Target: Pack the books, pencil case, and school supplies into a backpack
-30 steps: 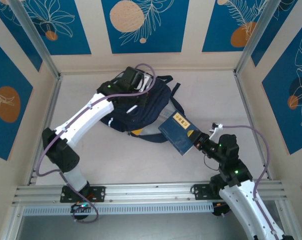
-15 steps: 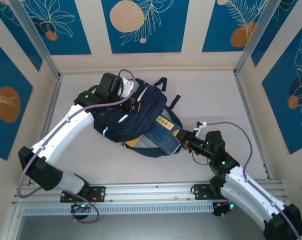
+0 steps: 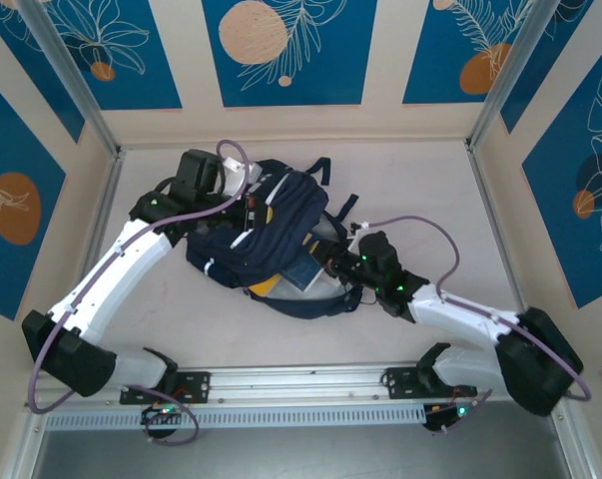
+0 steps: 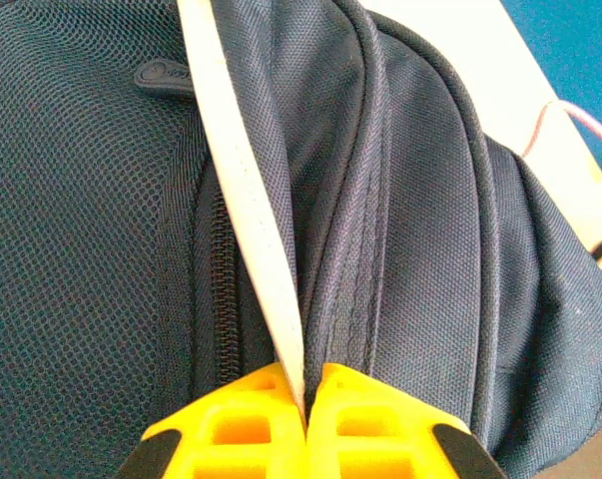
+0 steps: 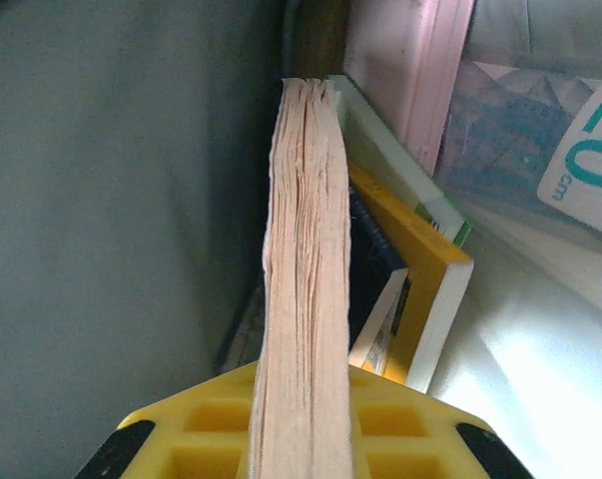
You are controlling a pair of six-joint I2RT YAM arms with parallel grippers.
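The navy backpack (image 3: 281,235) lies in the middle of the table with its mouth toward the right. My left gripper (image 3: 243,196) is at its upper left. In the left wrist view, that gripper (image 4: 306,397) is shut on the backpack's fabric (image 4: 420,230) at a white stripe (image 4: 249,200). My right gripper (image 3: 332,255) is at the mouth, shut on a navy book (image 3: 302,271) that is mostly inside. The right wrist view shows this book (image 5: 305,249) edge-on between the fingers (image 5: 400,429). Beside it inside are an orange-yellow book (image 5: 415,254) and a clear packet (image 5: 570,140).
Inside the bag a pink item (image 5: 410,60) and a white, green-edged pad (image 5: 400,165) stand behind the yellow book, and the grey lining (image 5: 101,220) is on the left. Metal frame posts (image 3: 495,239) and walls border the table. Dark straps (image 3: 345,205) trail from the bag.
My right arm has reached left and pushed the navy book from outside the bag into its mouth. The left gripper has moved left, pulling the bag's top with it.
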